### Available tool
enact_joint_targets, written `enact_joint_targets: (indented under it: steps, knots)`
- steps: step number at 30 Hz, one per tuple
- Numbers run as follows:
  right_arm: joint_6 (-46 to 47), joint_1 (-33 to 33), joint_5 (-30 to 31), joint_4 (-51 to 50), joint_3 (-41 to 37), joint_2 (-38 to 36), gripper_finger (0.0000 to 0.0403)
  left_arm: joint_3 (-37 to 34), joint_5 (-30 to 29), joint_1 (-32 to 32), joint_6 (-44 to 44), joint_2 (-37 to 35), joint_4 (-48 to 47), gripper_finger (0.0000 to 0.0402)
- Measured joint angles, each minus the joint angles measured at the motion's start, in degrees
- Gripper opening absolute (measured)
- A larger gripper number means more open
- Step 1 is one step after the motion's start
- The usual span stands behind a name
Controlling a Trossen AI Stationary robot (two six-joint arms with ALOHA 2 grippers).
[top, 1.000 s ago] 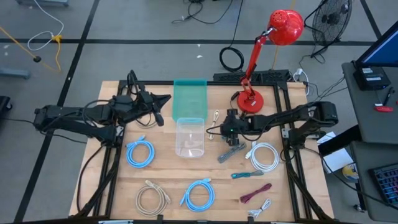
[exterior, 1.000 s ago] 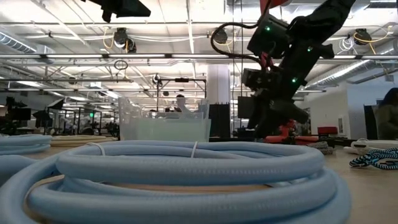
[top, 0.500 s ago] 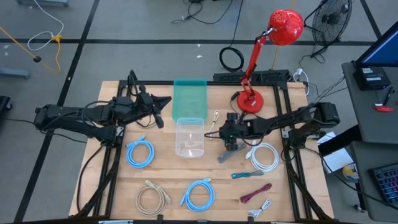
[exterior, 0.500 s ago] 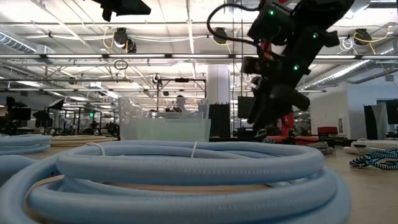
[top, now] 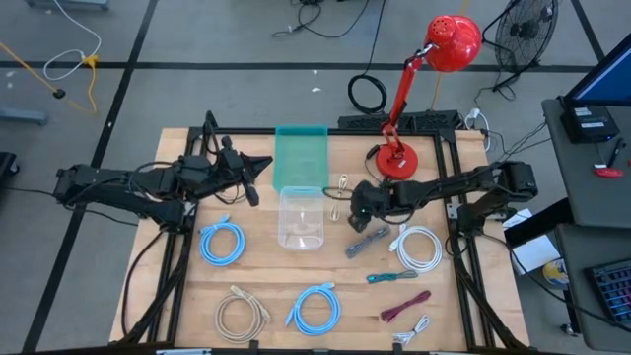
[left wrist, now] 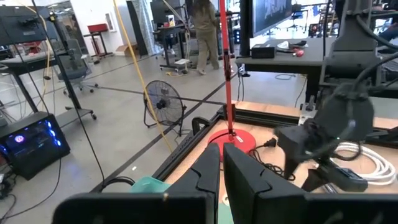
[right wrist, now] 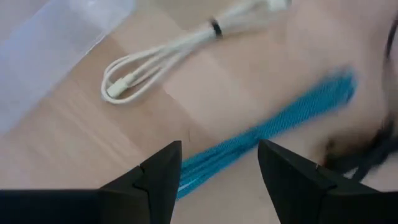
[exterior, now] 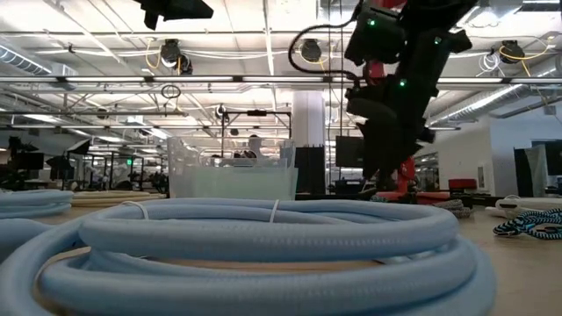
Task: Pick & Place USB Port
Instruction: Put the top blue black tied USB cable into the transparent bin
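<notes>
The right gripper (top: 357, 209) has been shifted from the grey USB hub (top: 367, 240) toward the clear bin (top: 301, 217); jaws spread, nothing held; the pick remains undone; the left gripper (top: 252, 180) is parked, closed.

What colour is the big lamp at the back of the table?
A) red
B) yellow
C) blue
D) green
A: the lamp has a red shade, red arm and red round base, standing on the far edge of the table by the right arm.
</notes>
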Motion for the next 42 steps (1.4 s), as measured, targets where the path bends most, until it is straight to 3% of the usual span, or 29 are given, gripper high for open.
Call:
enact_joint_targets:
  steps: [7, 11, 20, 32, 36, 42]
  knots:
    - [10.54, -4.52, -5.91, -4.96, -0.04, 0.66, 0.0207, 0.00, 0.01, -0.85, -0.04, 0.00, -0.28, 0.0026]
    - [13.25, -6.25, -6.06, -6.56, -0.04, 0.61, 0.0208, 0.00, 0.01, -1.78, 0.14, 0.00, -0.26, 0.0026]
    - [13.38, -6.75, -6.47, -0.40, -0.04, 1.47, 0.0208, 0.00, -0.10, -2.60, 3.41, 0.01, 0.32, 0.0026]
    - [10.51, -7.54, -9.35, 1.74, 0.19, 10.97, 0.0206, 0.00, -0.11, -2.60, 4.57, -0.01, 1.42, 0.0026]
    - [10.38, -6.90, -7.35, 1.62, 0.11, 10.89, 0.0188, 0.00, -0.13, -2.60, 4.57, 0.00, 1.35, 0.0026]
    - [10.03, -5.70, -4.76, 1.30, -0.27, 7.74, 0.0127, 0.00, -0.13, -2.60, 4.57, 0.01, 1.33, 0.0026]
